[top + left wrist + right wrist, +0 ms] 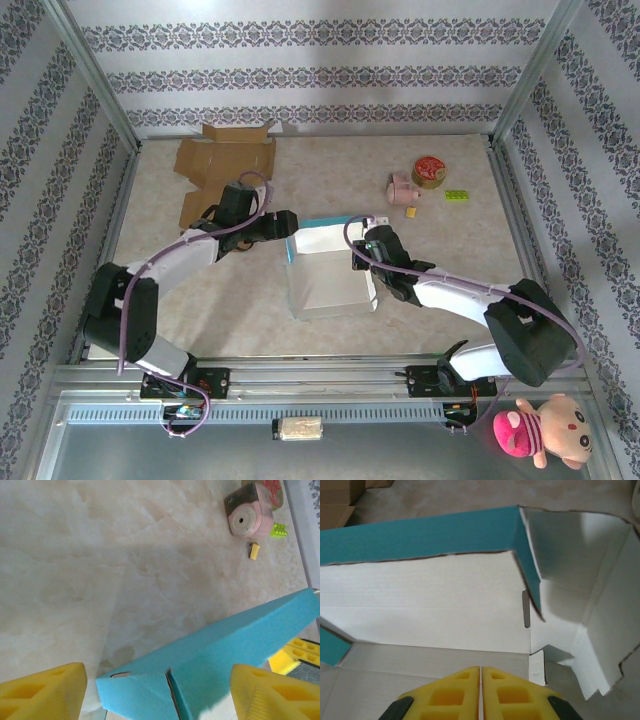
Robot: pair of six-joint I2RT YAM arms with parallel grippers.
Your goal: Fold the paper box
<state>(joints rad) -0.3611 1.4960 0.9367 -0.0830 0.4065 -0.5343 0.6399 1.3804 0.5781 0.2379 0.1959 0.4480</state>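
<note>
I see box mid-table | left gripper at its 10 o'clock, right gripper at 3 | cardboard at 11 | sharpener, tin, brick at 1

Matt card on a smooth, marbled top

The paper box is matt card, teal outside and white within, with rough brown cut edges. The table looks smooth and marbled, faintly sheened. The flattened cardboard is dull brown. The right gripper has matt yellow plastic fingers.
</note>
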